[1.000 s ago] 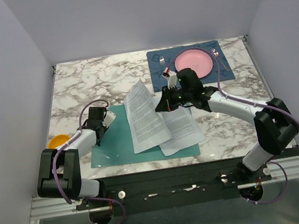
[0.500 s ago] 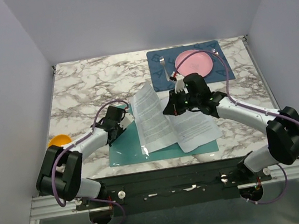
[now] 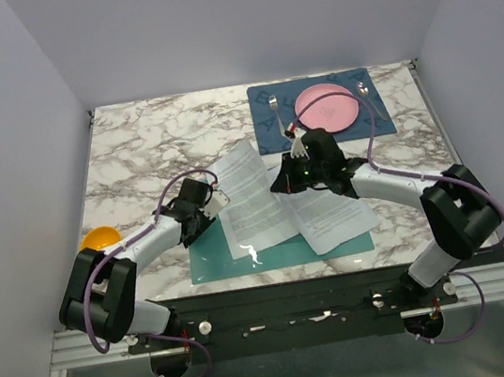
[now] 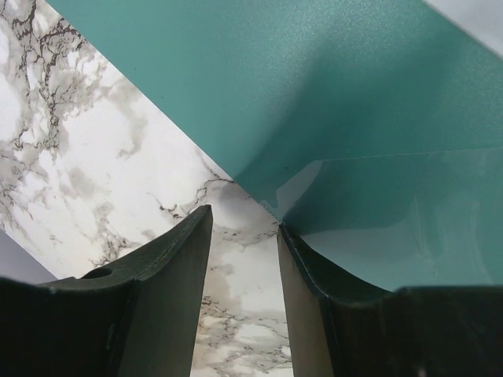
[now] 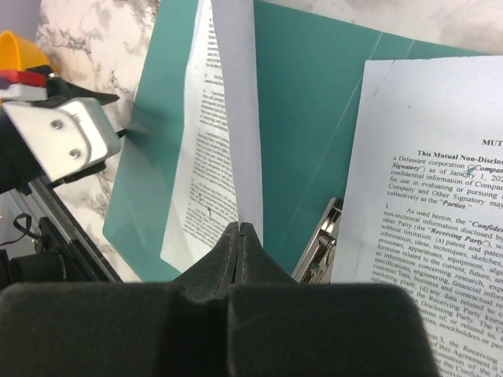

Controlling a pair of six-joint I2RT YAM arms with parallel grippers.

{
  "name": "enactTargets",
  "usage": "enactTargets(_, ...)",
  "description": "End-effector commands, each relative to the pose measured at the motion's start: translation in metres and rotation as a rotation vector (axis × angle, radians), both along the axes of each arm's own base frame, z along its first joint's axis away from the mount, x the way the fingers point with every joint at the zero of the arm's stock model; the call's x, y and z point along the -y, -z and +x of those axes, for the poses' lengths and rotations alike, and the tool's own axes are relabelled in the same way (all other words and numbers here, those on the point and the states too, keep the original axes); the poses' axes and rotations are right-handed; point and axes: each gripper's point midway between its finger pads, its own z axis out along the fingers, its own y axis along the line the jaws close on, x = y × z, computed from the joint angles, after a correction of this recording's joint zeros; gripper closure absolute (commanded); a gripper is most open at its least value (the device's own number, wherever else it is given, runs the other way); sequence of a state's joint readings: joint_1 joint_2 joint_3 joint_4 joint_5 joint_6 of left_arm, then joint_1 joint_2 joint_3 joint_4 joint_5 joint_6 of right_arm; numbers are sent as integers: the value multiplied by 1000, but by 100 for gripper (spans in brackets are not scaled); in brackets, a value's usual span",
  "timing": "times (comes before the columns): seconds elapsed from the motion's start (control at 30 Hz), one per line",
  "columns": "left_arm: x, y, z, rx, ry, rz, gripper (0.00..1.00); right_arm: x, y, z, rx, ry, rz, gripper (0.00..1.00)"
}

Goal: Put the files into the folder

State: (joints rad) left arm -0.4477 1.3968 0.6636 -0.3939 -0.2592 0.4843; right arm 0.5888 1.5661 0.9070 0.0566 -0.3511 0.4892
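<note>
**Rt arm holds one sheet up off folder; lt jaws part-open at folder corner**

**Top view:** teal folder (image 3: 271, 254) lies open on the marble table (image 3: 132, 149), near the front edge, btwn the two arms. The files sit over it. A flat sheet (image 3: 332, 216) covers the rt half, and a raised sheet (image 3: 249, 198) tilts up over the middle. Right gripper (image 3: 280, 184) is at the raised sheet's rt edge. Left gripper (image 3: 208, 222) is low at the folder's lt edge. Orange bowl (image 3: 100, 237) sits far lt. Blue placemat (image 3: 257, 98) w/ pink plate (image 3: 325, 108) is back rt, well apart.

**Left wrist:** jaws are partway open w/ nothing btwn them, only table in the gap. The folder corner w/ its clear sleeve (image 4: 393, 220) is just ahead of the tips; contact can't be told.

**Right wrist:** jaws are pinched tight on the raised sheet's edge, and the sheet stands up off the folder. The flat sheet lies on the teal at rt, w/ a metal clip (image 5: 318, 243) just beside its lt edge.
</note>
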Motion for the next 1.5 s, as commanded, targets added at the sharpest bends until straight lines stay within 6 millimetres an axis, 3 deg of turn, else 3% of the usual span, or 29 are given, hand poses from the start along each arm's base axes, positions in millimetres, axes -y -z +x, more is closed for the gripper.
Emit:
enactTargets(0.0, 3, 23, -37, -142, 9, -40, 47, -10, -2, 20, 11, 66, 73, 100)
enactTargets(0.33, 1, 24, -40, -130, 4, -39, 48, -31, -4, 22, -15, 62, 136, 100)
enactTargets(0.5, 0, 24, -40, -122, 2, -41, 48, -49, 7, 3, -39, 8, 112, 99)
enactTargets(0.7, 0, 23, -39, -113, -1, -41, 48, -54, 19, -6, -65, 8, 104, 100)
enactTargets(0.93, 0, 19, -38, -104, -2, -43, 48, -62, 21, 6, -64, 29, 127, 100)
enactTargets(1.13, -3, 14, -39, -91, 3, -38, 48, -75, 37, 14, -93, 10, 122, 100)
enactTargets(1.47, -6, 14, -41, -86, 0, -25, 49, -78, 34, -14, -121, -2, 111, 100)
